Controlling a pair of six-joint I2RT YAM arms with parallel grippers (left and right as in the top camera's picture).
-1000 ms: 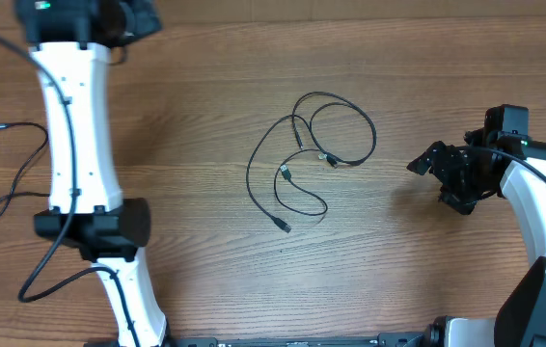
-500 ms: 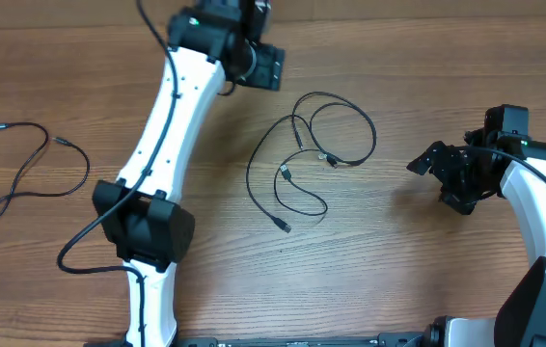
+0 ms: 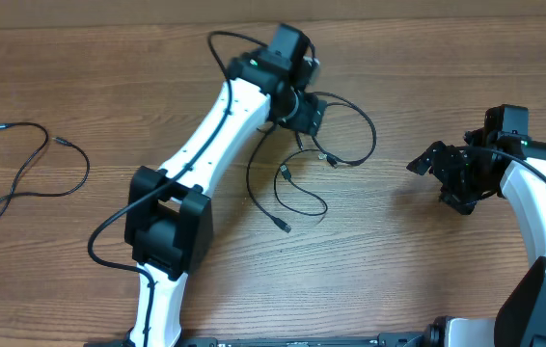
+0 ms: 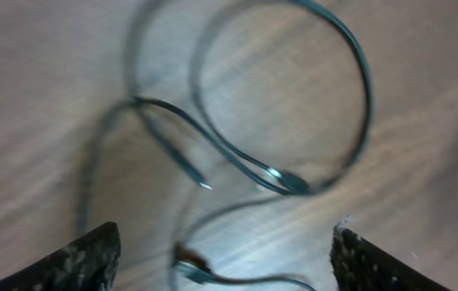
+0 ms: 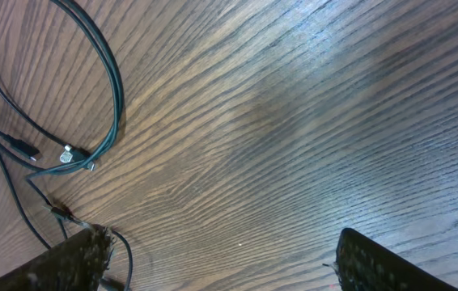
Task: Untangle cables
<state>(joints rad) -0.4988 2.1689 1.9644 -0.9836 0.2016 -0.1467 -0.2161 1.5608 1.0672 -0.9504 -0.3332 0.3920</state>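
A tangle of thin black cables with small silver-tipped plugs lies in loops at the table's middle. My left gripper hovers over the tangle's upper loops, open and empty; its wrist view shows blurred cable loops and a plug between the wide-apart fingertips. My right gripper is open and empty to the right of the tangle, above bare wood. Its wrist view shows the loops at the left, with a plug.
A separate loose black cable lies at the table's far left. The left arm stretches diagonally across the middle-left of the table. The table's far edge runs along the top of the overhead view.
My left arm has swung from the far left, rightward across the table, and now reaches over the tangle. The right arm and the cables have not moved.
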